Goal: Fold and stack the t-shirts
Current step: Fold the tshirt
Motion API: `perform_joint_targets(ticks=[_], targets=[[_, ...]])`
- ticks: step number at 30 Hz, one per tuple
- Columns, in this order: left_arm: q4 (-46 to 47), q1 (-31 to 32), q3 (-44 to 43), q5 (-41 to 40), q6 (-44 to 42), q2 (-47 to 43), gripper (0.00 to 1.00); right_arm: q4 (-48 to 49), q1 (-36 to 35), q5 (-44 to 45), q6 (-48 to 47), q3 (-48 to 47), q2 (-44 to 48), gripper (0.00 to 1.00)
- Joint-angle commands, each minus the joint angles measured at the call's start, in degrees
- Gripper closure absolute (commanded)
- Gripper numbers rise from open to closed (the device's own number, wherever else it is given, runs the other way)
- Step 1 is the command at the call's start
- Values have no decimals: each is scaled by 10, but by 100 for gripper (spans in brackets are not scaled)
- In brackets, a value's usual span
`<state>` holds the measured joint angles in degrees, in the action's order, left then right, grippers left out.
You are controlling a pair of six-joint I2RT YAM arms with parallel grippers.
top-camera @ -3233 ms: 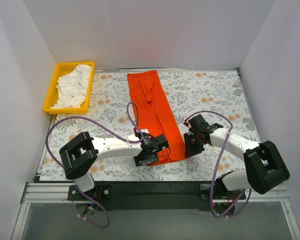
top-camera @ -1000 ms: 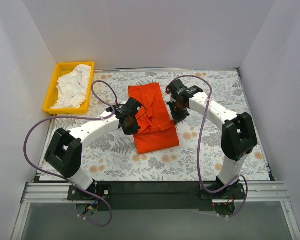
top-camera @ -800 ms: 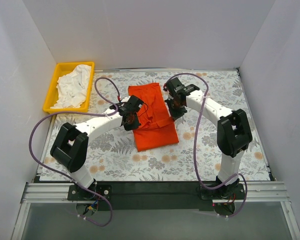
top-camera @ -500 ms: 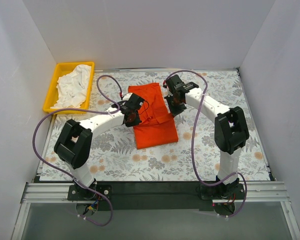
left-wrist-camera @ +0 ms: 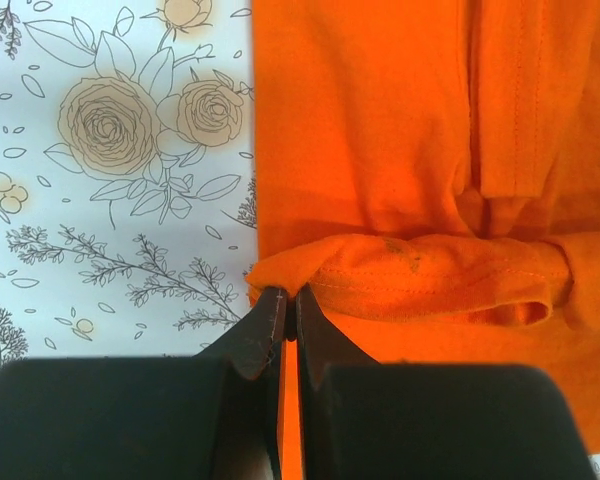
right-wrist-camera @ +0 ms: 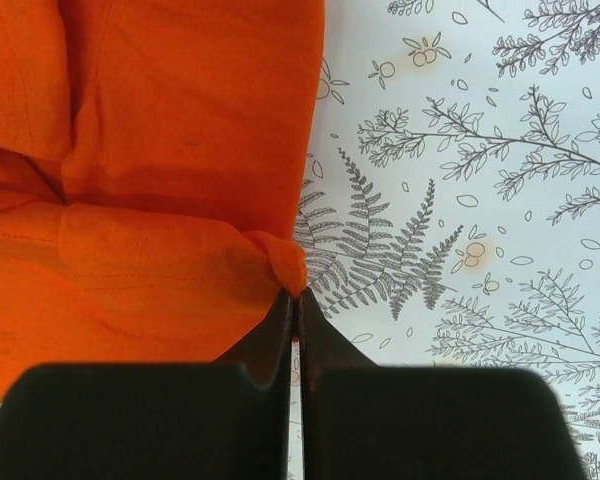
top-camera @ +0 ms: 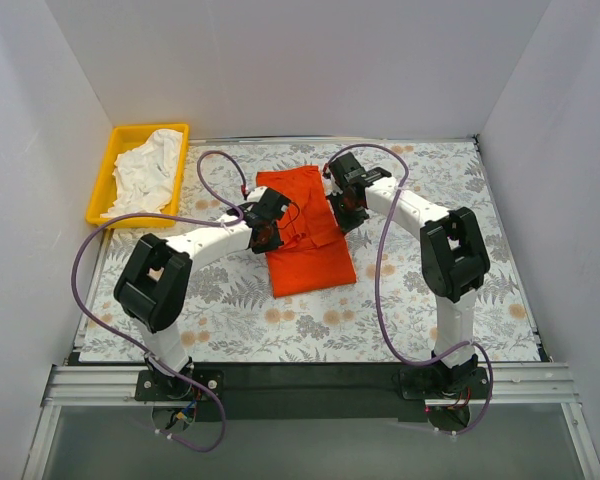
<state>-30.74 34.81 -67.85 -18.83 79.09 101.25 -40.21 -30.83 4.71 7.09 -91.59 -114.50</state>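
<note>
The orange-red t-shirt (top-camera: 305, 225) lies on the floral table, its near end doubled back over the rest. My left gripper (top-camera: 267, 236) is shut on the left corner of that doubled hem (left-wrist-camera: 280, 275). My right gripper (top-camera: 342, 212) is shut on the hem's right corner (right-wrist-camera: 285, 265). Both corners hang bunched at the fingertips (left-wrist-camera: 271, 305), over the shirt's far half. The white t-shirt (top-camera: 148, 173) lies crumpled in the yellow tray (top-camera: 107, 172) at the back left.
White walls close in the table on three sides. Purple cables (top-camera: 215, 180) loop off both arms above the floral cloth (top-camera: 430, 190). Only a near strip of the cloth (top-camera: 310, 325) lies in front of the shirt.
Both grippers have carried the shirt's near hem from the front of the table toward the back, doubling it over. In the last second they crept a little farther back and closer together.
</note>
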Motion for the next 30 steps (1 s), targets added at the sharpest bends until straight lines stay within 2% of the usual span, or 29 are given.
perform_joint_targets(ticks=[1,4,5,8,9,11,13,16,21,22,25,28,29,30], targets=[[19,-6,7,-26,-7,6,100,30,5,0,-9,5,-3,99],[21,-5,8,-27,-10,11,96,35,5,-3,-8,8,-5,99],[22,-5,9,-28,-10,7,94,38,5,-6,-6,10,-5,93],[20,-5,11,-27,-8,-6,82,39,5,-12,-3,7,1,82],[19,-5,7,-24,-8,-19,72,38,5,-14,-2,6,7,79],[8,-5,1,-23,-7,-37,64,38,5,-19,0,4,17,71],[-3,-5,-6,-21,-6,-71,54,38,5,-23,6,4,37,68],[-21,-2,-14,-8,1,-115,50,41,3,-43,16,11,66,64],[-34,27,23,33,64,-178,52,75,-6,-91,36,64,120,64],[-26,42,46,50,75,-191,58,86,-10,-109,43,84,124,65],[5,83,78,60,106,-191,67,112,-19,-133,56,117,130,68],[29,111,103,70,125,-167,76,130,-26,-148,65,137,124,71],[35,116,109,71,125,-147,83,137,-27,-150,68,140,116,72],[44,120,112,69,127,-137,84,142,-27,-151,70,142,111,73]])
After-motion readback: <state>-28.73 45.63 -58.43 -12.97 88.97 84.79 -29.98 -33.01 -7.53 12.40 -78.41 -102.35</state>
